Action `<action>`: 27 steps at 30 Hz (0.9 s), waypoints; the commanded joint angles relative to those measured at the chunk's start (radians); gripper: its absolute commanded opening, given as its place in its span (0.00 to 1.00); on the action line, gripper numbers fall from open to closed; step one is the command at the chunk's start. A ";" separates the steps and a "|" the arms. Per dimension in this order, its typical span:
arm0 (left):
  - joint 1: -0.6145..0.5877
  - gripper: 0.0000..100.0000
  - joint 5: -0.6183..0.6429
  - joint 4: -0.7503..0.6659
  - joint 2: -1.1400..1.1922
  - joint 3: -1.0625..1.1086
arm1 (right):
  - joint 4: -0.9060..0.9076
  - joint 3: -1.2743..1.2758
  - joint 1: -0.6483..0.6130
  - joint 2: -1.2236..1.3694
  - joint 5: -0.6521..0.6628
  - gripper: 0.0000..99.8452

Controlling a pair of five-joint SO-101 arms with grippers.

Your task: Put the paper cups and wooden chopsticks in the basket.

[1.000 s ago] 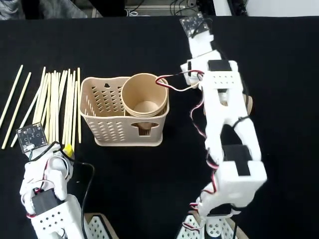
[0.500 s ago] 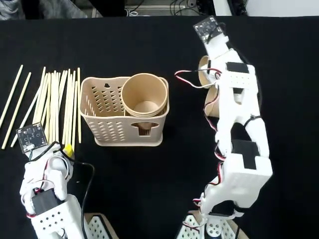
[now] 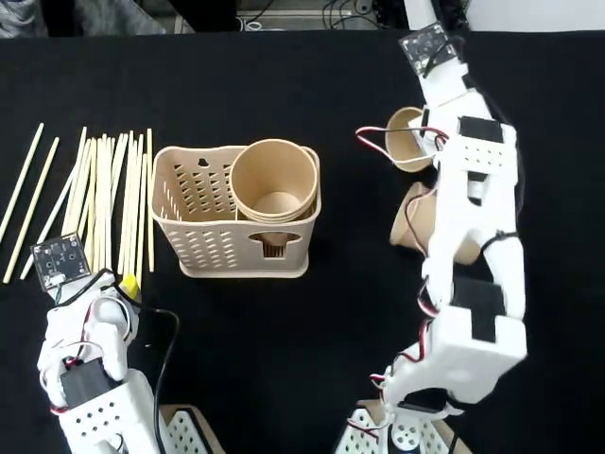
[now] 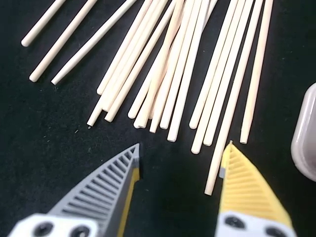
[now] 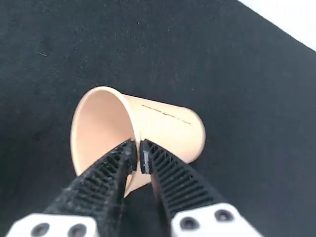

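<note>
At the upper right of the high view, we see the right gripper [image 5: 138,154] at a paper cup [image 3: 405,142] lying on its side on the black table [image 3: 284,85]. In the right wrist view its jaws stand almost together, with the cup's thin wall at the rim pinched between them. A second cup [image 3: 413,222] lies just below, partly under the same arm. The basket [image 3: 189,248] sits left of centre, with stacked cups [image 3: 274,180] in its right-hand compartment and the left one bare.

We judge the pinch to be the weak spot. A grip on one wall near the rim could crease the paper or let the cup swing and slip off on the way over. Lowering the arm carelessly could also roll the second cup away. If the carried cup meets the stack off-centre, it may catch the rim and shove the basket.

At the lower left, the left gripper [image 4: 182,145] hangs with its jaws wide apart over the near ends of the chopsticks [image 4: 177,74], holding nothing. Closing there could catch only a few ends and scatter the rest.
</note>
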 commanded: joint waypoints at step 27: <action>0.012 0.26 -0.008 -0.012 -0.006 -0.004 | 0.796 -0.547 -0.247 -0.363 -0.344 0.01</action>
